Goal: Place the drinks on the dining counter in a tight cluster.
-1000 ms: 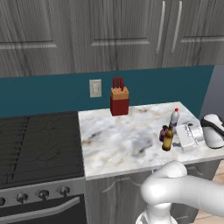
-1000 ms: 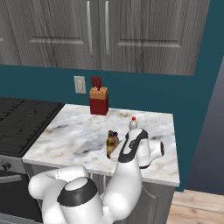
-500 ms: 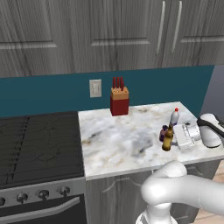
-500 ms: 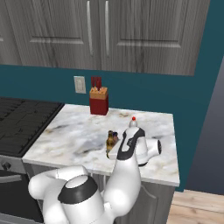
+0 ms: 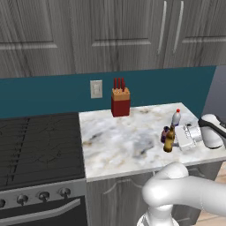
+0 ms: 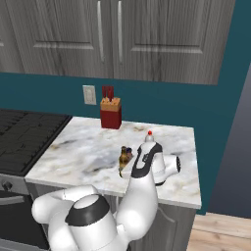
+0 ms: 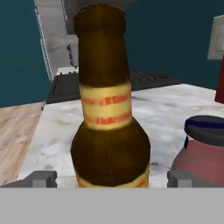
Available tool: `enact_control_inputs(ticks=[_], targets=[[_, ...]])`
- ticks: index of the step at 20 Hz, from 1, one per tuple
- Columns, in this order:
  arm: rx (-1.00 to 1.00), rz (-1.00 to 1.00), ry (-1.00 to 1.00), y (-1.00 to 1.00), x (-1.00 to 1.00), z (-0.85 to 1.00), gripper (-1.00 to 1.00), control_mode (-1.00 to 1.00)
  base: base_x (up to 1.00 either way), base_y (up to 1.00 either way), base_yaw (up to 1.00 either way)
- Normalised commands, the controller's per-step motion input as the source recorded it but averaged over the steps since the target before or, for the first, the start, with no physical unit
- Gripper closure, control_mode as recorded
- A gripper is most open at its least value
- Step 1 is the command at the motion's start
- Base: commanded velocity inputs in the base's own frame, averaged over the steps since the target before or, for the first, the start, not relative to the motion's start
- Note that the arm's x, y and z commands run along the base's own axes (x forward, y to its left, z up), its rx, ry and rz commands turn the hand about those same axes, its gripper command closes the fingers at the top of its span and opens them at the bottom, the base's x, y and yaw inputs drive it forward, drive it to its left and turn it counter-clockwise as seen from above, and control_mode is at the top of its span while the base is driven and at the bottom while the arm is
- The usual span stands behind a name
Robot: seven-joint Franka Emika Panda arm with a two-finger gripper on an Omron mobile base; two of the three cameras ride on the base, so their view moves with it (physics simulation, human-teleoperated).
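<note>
Hand view shows end effector [image 7: 111,178] fingertips flanking the beer bottle [image 7: 109,113], apart.

beer bottle [image 7: 109,113]: glossy brown glass, matt paper-like cream bands
counter [image 5: 128,141]: smooth veined marble
cabinets [image 5: 88,35]: grey wood grain
knife block [image 5: 120,102]: matt red
floor [image 6: 225,233]: pale wood

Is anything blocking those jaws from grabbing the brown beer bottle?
Nothing visible. The brown beer bottle stands right ahead of the gripper, one fingertip on each side. The maroon bottle sits off to one side.
</note>
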Motion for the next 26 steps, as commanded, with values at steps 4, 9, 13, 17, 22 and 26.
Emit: enact_control_inputs(ticks=[4, 9, 13, 17, 22, 26], targets=[[0.0, 0.0, 0.0, 0.0, 0.0, 0.0, 1.0, -1.0, 0.0, 0.0, 0.0], [0.0, 0.0, 0.0, 0.0, 0.0, 0.0, 1.0, -1.0, 0.0, 0.0, 0.0], [0.0, 0.0, 0.0, 0.0, -0.01, 0.03, 1.0, -1.0, 0.0, 0.0, 0.0], [0.0, -0.01, -0.05, 0.0, -0.43, 0.54, 1.0, -1.0, 0.0, 0.0, 0.0], [0.0, -0.04, -0.05, 0.0, -0.55, 0.77, 1.0, -1.0, 0.0, 0.0, 0.0], [-0.04, -0.08, -0.01, 0.14, -0.55, 0.57, 1.0, -1.0, 0.0, 0.0, 0.0]])
